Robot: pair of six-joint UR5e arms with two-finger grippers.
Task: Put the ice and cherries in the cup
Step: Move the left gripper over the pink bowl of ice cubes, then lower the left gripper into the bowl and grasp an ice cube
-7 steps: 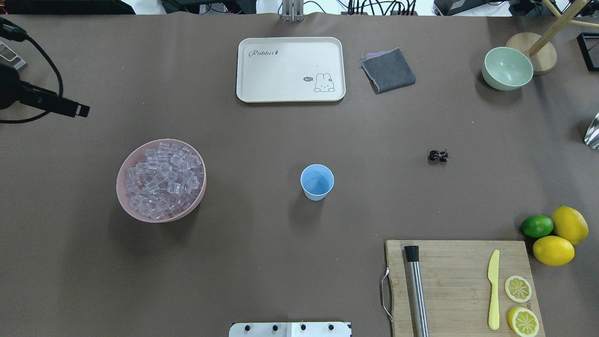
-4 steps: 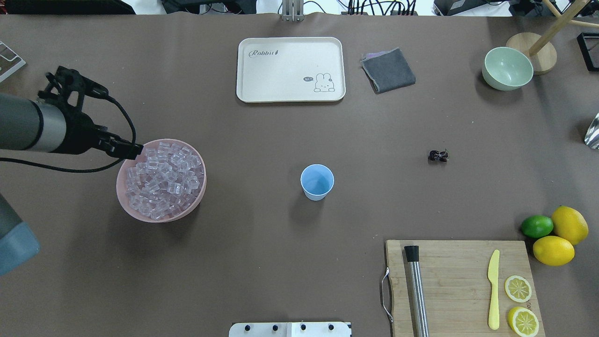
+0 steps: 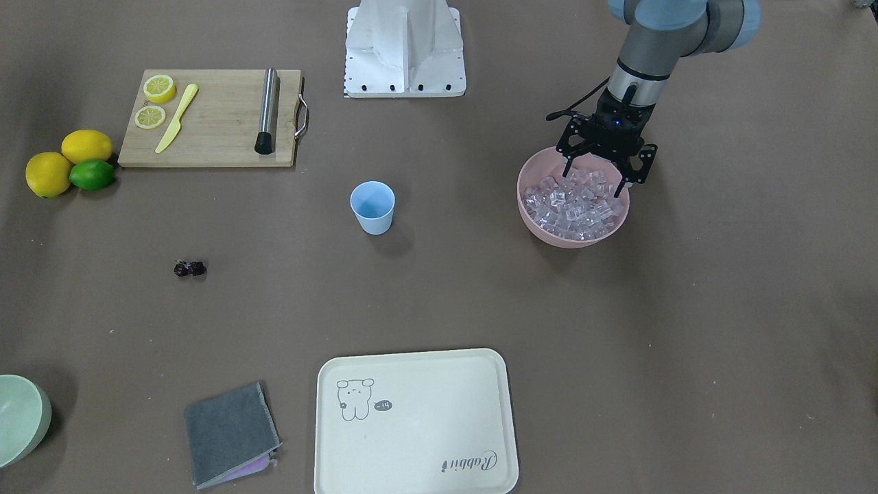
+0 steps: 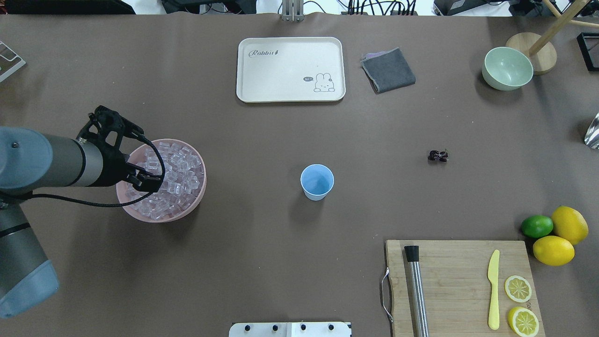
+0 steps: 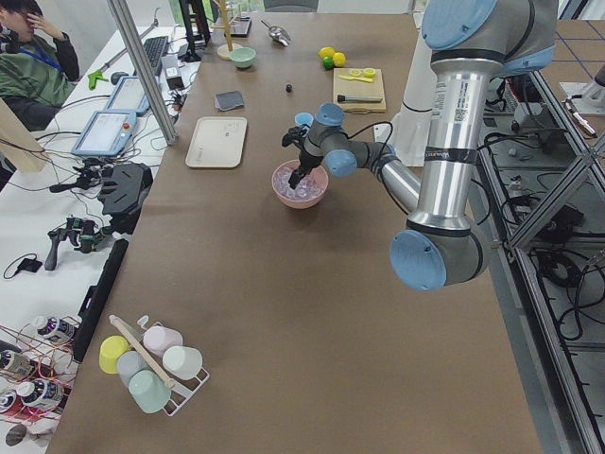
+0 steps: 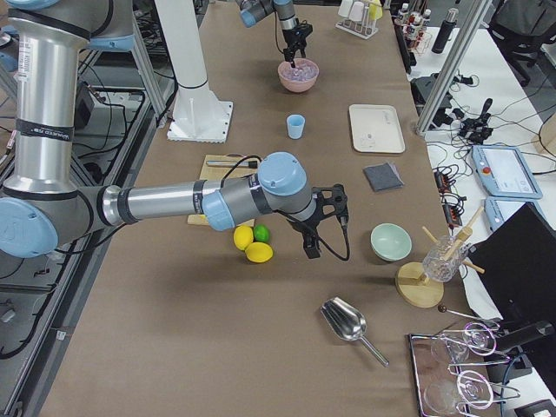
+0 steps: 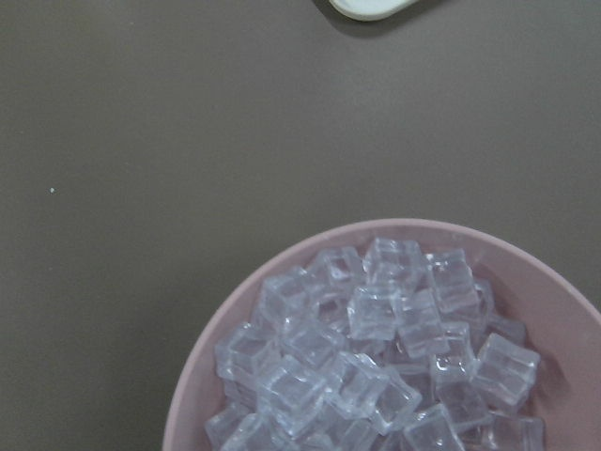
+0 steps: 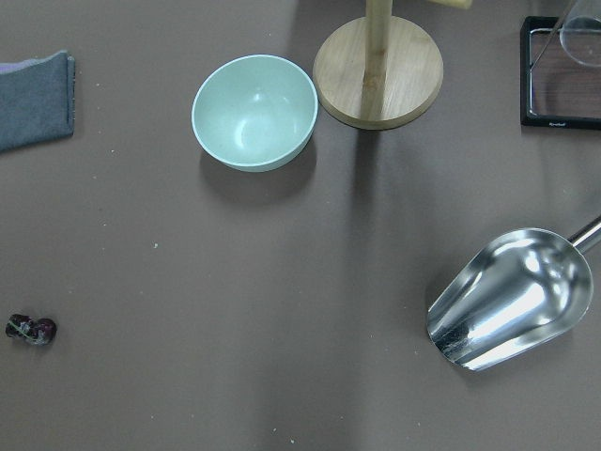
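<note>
The ice [image 4: 175, 178] is a heap of clear cubes in a wide pink bowl [image 4: 195, 207] at the table's left; it also shows in the front view [image 3: 576, 202] and the left wrist view [image 7: 376, 357]. My left gripper [image 3: 597, 177] is open, its fingertips just above the ice at the bowl's robot-side edge [image 4: 142, 178]. The light blue cup [image 4: 317, 181] stands upright mid-table. The dark cherries [image 4: 438, 156] lie on the table right of the cup. My right gripper [image 6: 323, 228] shows only in the right side view, above the table near the lemons; it is open.
A cream tray [image 4: 290, 69], a grey cloth [image 4: 388, 70] and a pale green bowl [image 4: 507, 68] lie at the far side. A cutting board [image 4: 458, 285] with muddler, yellow knife and lemon slices is near right, beside lemons and a lime [image 4: 554, 231]. A metal scoop [image 8: 512, 310] lies far right.
My left arm has swung in from the table's left edge, and its gripper now hangs over the pink bowl of ice. Nothing else has moved.
</note>
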